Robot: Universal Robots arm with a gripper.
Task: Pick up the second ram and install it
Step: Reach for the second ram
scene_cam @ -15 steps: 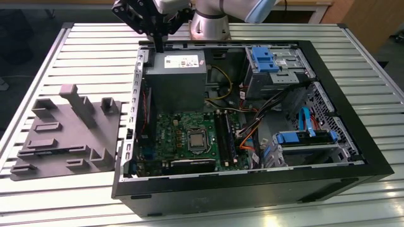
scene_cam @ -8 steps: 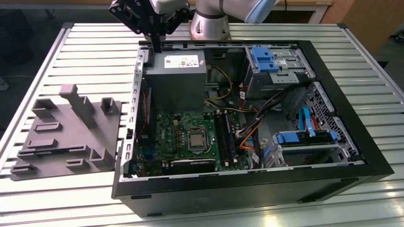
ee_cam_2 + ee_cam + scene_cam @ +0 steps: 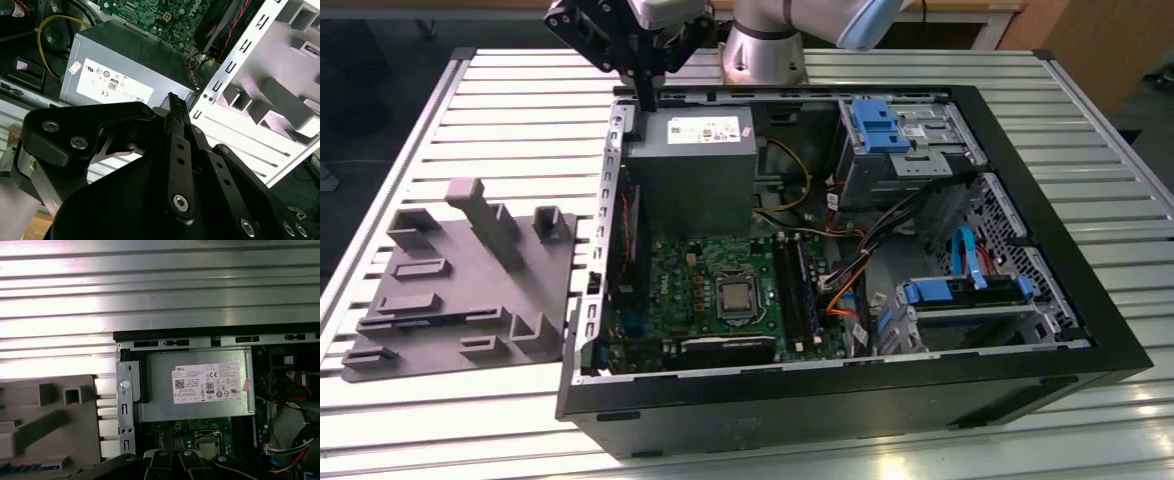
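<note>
Claw [image 3: 647,102], closed and empty, over slatted metal table [image 3: 494,95] at open computer case [image 3: 854,405] rear edge, grey tray [image 3: 454,300] alongside.

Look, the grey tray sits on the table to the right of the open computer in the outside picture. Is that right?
Not quite. The grey tray does sit on the table, but it is on the exterior view's left of the open computer, not the right. The exterior view shows this.
</note>
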